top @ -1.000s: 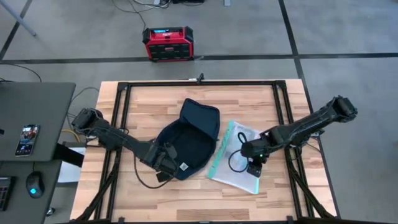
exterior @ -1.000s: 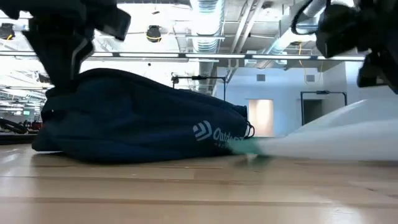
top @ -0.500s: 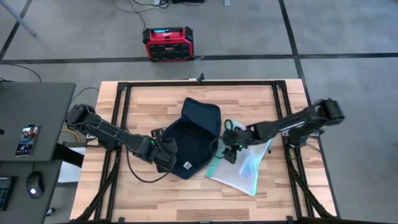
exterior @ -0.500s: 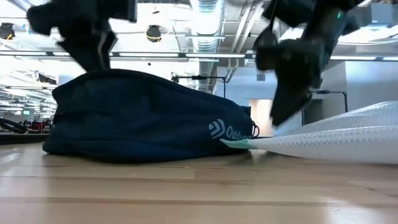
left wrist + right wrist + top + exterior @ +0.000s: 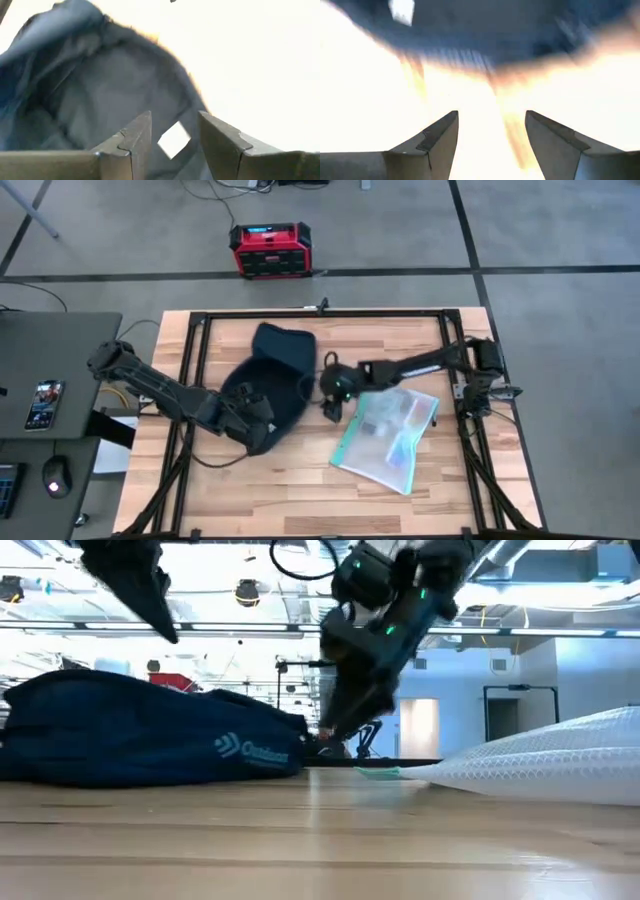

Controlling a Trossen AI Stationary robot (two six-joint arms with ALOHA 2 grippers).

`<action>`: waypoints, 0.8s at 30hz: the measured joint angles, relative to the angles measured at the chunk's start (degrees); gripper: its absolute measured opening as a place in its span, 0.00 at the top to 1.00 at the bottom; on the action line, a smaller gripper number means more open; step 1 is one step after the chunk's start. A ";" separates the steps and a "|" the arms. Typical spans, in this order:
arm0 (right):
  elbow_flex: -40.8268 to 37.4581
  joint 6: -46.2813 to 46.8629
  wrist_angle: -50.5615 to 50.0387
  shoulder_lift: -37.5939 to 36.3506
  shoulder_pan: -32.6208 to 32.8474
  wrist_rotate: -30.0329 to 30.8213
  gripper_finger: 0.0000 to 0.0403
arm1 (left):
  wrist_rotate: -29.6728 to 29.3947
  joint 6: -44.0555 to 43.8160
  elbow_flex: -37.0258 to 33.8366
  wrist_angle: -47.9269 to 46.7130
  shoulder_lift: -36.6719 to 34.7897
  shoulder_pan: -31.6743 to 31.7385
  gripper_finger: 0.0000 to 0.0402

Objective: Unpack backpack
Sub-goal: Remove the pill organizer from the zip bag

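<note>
The dark navy backpack (image 5: 275,370) lies flat on the wooden table, left of centre, its pale logo (image 5: 250,748) facing the low camera. My left gripper (image 5: 258,402) hangs open over its near part. The left wrist view looks into the paler lining (image 5: 100,100) with a white label (image 5: 173,140). My right gripper (image 5: 328,398) stands open at the backpack's right end, slanting down beside the dark strap loops (image 5: 345,745). A clear plastic bag (image 5: 385,435) with small items lies flat to the right. My left gripper stands open above the backpack's opening; whether a finger touches the fabric I cannot tell. My right gripper reaches the backpack's right end from the table's right, slanting down; whether its fingertips (image 5: 335,730) touch the backpack or its straps I cannot tell.
A red-black box (image 5: 270,250) stands on the floor beyond the table. A grey desk (image 5: 60,370) with a phone (image 5: 45,405) is at the left. Black frame rails (image 5: 195,380) run along both table sides. Bare wood (image 5: 300,500) lies along the near edge.
My right gripper has left the plastic bag and swept toward the table's left, reaching the backpack's right end. My left gripper has moved toward the left and far edges. The backpack has slid toward the table's left and far side and turned. The bag stays lying on the table.
</note>
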 joint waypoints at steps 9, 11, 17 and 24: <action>-1.84 0.56 -30.43 -19.88 2.46 4.80 0.45 | 0.14 14.66 0.09 33.61 7.83 1.34 0.64; -5.96 3.66 -30.64 -24.27 3.55 6.10 0.45 | 0.90 17.52 0.09 41.31 12.82 2.78 0.64; -20.78 9.96 -26.79 -32.04 4.59 8.80 0.45 | 5.44 12.80 0.09 57.61 26.37 6.51 0.64; -31.49 13.00 -20.97 -32.77 5.70 9.07 0.45 | 8.30 1.90 0.09 74.27 37.45 6.82 0.64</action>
